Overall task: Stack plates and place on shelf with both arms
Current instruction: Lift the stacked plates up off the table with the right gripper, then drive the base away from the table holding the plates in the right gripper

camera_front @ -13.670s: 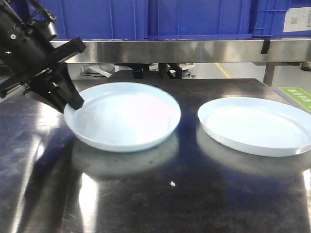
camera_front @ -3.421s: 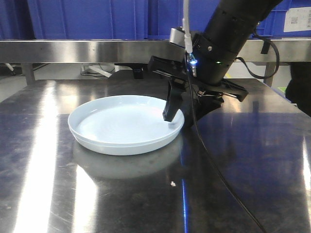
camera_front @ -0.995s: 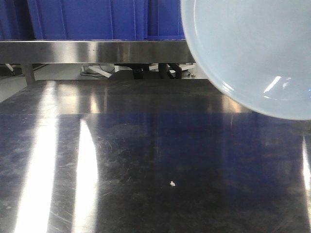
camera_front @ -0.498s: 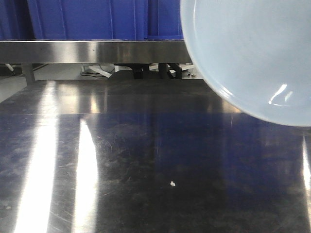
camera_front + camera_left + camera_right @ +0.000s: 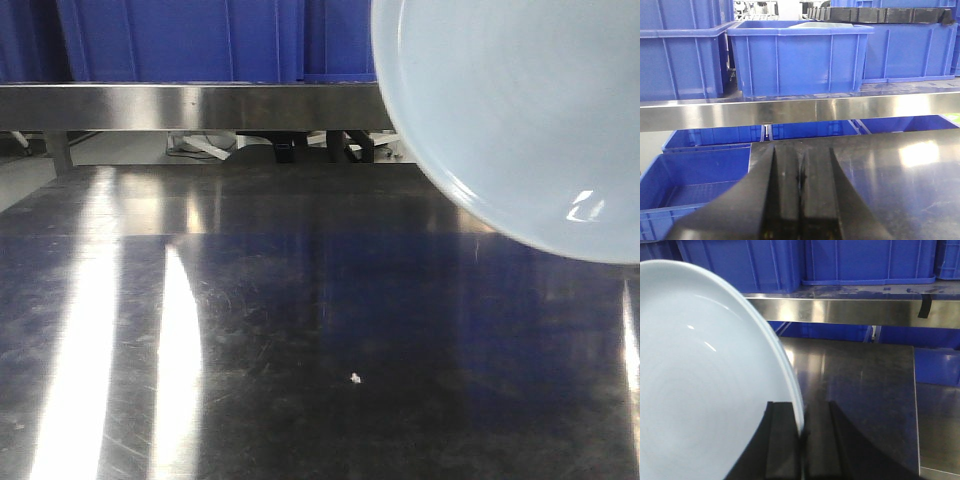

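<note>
A pale bluish-white plate [image 5: 520, 110] hangs tilted in the air at the upper right, above the dark steel tabletop [image 5: 300, 330]. It reads as one disc; I cannot tell whether two plates are stacked there. In the right wrist view the plate [image 5: 705, 370] fills the left side, and my right gripper [image 5: 801, 440] is shut on its rim. My left gripper [image 5: 800, 180] is shut with nothing in it, high over the table's far left corner and facing the shelf rail [image 5: 790, 110]. The shelf [image 5: 200, 105] runs across the back.
Big blue crates [image 5: 800, 60] stand on the shelf, and more crates [image 5: 695, 180] sit lower, beyond the table's left edge. A small white speck [image 5: 354, 378] lies on the tabletop. The table's right edge [image 5: 915, 410] shows in the right wrist view.
Over the last second the held plate has sunk slightly in the front view and its highlight has shifted. Earlier frames show plates resting on the table; now none rests there.
</note>
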Controlling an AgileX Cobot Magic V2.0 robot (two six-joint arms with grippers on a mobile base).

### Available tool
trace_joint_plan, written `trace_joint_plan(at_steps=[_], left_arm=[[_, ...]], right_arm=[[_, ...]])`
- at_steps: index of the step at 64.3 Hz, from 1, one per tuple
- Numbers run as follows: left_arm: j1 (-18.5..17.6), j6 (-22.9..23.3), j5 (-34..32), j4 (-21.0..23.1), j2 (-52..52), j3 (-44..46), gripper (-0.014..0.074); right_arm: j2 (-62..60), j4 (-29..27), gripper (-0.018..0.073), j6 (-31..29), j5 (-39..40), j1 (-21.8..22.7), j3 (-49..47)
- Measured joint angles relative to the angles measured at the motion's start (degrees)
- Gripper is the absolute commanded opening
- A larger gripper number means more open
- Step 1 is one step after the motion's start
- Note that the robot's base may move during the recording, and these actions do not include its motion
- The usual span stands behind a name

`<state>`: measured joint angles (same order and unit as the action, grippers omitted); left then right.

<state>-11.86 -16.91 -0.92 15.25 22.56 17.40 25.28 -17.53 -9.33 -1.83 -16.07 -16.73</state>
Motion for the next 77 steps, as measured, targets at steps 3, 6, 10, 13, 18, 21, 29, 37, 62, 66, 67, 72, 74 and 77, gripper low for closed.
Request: trace_joint_plan(at_steps=[3,6,10,13,18,21,29,37,62,66,67,72,74,77], left_arm=[[0.0,0.0,0.0,0.0,0.0,0.0,0.008],[0.0,0.0,0.0,0.0,0.0,0.0,0.008],[0.0,0.0,0.0,0.0,0.0,0.0,0.008],[0.0,0.0,0.0,0.0,0.0,0.0,0.008],[0.0,0.0,0.0,0.0,0.0,0.0,0.008],[0.0,0.0,0.0,0.0,0.0,0.0,0.008],[0.0,0.0,0.0,0.0,0.0,0.0,0.008],[0.0,0.0,0.0,0.0,0.0,0.0,0.008],[0.0,0.0,0.0,0.0,0.0,0.0,0.008],[0.0,0.0,0.0,0.0,0.0,0.0,0.008],[0.0,0.0,0.0,0.0,0.0,0.0,0.008],[0.0,0.0,0.0,0.0,0.0,0.0,0.008],[0.0,0.0,0.0,0.0,0.0,0.0,0.008],[0.0,0.0,0.0,0.0,0.0,0.0,0.008]], right_arm=[[0.0,0.0,0.0057,0.0,0.0,0.0,0.0],[0.0,0.0,0.0057,0.0,0.0,0.0,0.0],[0.0,0.0,0.0057,0.0,0.0,0.0,0.0],[0.0,0.0,0.0057,0.0,0.0,0.0,0.0],[0.0,0.0,0.0057,0.0,0.0,0.0,0.0],[0.0,0.0,0.0057,0.0,0.0,0.0,0.0],[0.0,0.0,0.0057,0.0,0.0,0.0,0.0],[0.0,0.0,0.0057,0.0,0.0,0.0,0.0],[0.0,0.0,0.0057,0.0,0.0,0.0,0.0],[0.0,0.0,0.0057,0.0,0.0,0.0,0.0],[0.0,0.0,0.0057,0.0,0.0,0.0,0.0],[0.0,0.0,0.0057,0.0,-0.04,0.0,0.0],[0.0,0.0,0.0057,0.0,-0.04,0.0,0.0],[0.0,0.0,0.0057,0.0,-0.04,0.0,0.0]])
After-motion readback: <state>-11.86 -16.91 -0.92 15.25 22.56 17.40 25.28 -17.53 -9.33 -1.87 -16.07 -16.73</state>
